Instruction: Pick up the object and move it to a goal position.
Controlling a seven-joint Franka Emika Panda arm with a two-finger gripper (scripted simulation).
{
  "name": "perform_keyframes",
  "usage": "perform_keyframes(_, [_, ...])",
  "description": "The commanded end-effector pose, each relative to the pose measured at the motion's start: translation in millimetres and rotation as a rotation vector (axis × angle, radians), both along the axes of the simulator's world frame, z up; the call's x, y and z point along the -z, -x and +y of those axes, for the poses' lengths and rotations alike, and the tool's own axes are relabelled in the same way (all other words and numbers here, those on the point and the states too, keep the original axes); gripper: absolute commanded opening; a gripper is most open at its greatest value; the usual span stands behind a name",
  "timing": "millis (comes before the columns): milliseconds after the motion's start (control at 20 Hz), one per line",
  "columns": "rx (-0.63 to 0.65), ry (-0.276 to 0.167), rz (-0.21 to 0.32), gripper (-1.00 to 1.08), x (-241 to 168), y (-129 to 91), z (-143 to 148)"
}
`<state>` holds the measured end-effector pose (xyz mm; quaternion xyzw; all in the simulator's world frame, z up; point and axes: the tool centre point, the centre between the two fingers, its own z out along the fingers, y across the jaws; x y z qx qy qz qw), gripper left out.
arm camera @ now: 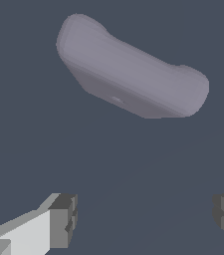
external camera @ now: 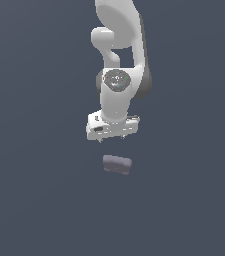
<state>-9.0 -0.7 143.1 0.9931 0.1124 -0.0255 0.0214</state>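
Arm [external camera: 118, 60]: hangs from above in the exterior view, wrist pointing down at the surface; likely posed for a top-down pick.
Gripper [arm camera: 143, 219]: fingers [arm camera: 62, 219] spread wide with nothing between them, probably to let the block fit in the gap.
Object [external camera: 117, 164]: greyish-purple block lying on the surface just below the gripper, apart from it; not yet grasped.
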Motion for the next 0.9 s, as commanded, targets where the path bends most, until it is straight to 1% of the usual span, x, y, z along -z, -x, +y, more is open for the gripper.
perform_keyframes(0, [-0.062,-0.003,0.001,1.00,0.1,-4.8,1.6])
perform_keyframes(850, [-0.532,-0.032,0.006,1.00,0.5,-40.8,12.8])
